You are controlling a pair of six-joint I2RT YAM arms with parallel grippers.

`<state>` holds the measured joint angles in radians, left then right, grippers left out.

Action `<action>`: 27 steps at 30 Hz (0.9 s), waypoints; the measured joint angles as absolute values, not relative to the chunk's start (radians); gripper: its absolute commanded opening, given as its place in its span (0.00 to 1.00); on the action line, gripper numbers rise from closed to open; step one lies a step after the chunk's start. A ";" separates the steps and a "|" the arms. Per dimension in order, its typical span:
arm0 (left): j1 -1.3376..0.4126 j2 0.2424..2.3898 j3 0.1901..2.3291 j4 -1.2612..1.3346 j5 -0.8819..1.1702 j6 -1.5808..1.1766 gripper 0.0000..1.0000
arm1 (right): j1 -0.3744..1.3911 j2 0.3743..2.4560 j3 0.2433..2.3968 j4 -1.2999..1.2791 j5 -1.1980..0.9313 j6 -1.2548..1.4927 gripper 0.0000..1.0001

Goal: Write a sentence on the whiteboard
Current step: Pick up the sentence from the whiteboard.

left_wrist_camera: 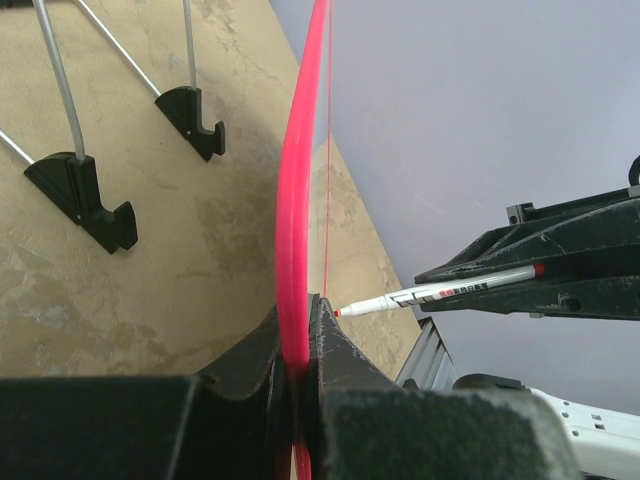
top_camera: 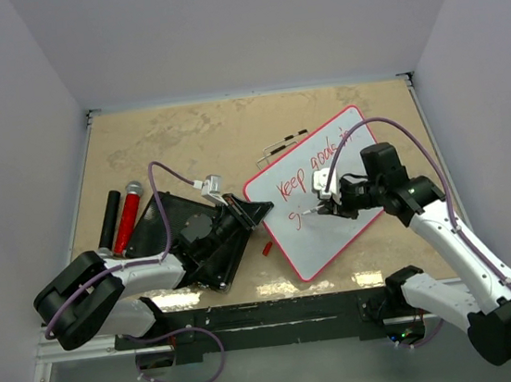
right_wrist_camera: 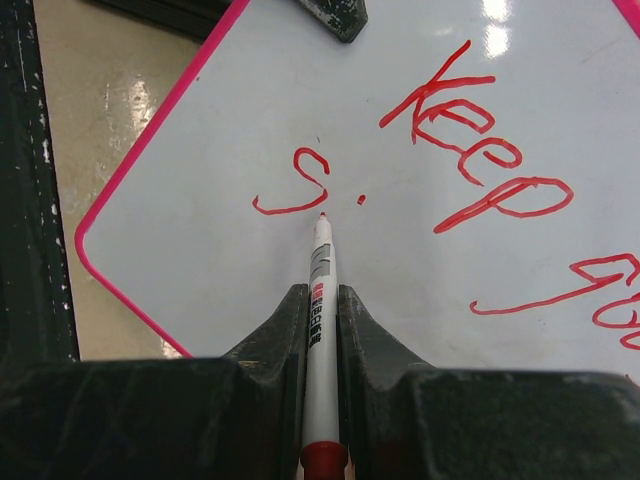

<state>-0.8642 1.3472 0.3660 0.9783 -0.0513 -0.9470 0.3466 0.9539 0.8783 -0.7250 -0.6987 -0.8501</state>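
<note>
The whiteboard (top_camera: 331,196) with a thin red rim lies tilted on the table. My left gripper (top_camera: 251,212) is shut on its left rim, seen edge-on in the left wrist view (left_wrist_camera: 292,240). My right gripper (top_camera: 327,206) is shut on a white marker (right_wrist_camera: 320,300) with a red tip, which meets the board just below a red "s" (right_wrist_camera: 295,185) and a dot. The sentence (right_wrist_camera: 480,150) reads "Keep goals in" on the first line, with the "s" starting the second. The marker also shows in the left wrist view (left_wrist_camera: 440,292).
A black ribbed slab (top_camera: 191,236) lies under my left arm. A black cylinder (top_camera: 110,218) and a red cylinder (top_camera: 128,216) lie at the left. Wire clips with black feet (top_camera: 282,144) lie beyond the board, also in the left wrist view (left_wrist_camera: 85,190).
</note>
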 measured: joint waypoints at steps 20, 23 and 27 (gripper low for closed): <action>-0.864 1.348 0.366 0.978 -0.049 -0.946 0.00 | 0.348 0.964 0.871 -0.670 -0.630 -0.811 0.00; -0.864 1.348 0.366 0.978 -0.049 -0.946 0.00 | 0.348 0.964 0.871 -0.681 -0.635 -0.827 0.00; -0.863 1.350 0.366 0.978 -0.049 -0.945 0.00 | 0.348 0.976 0.871 -0.725 -0.654 -0.878 0.00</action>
<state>-0.8631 1.3502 0.3660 0.9775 -0.0490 -0.9455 0.3485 0.9756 0.8711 -0.7254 -0.6540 -0.8783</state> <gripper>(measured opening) 0.088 0.139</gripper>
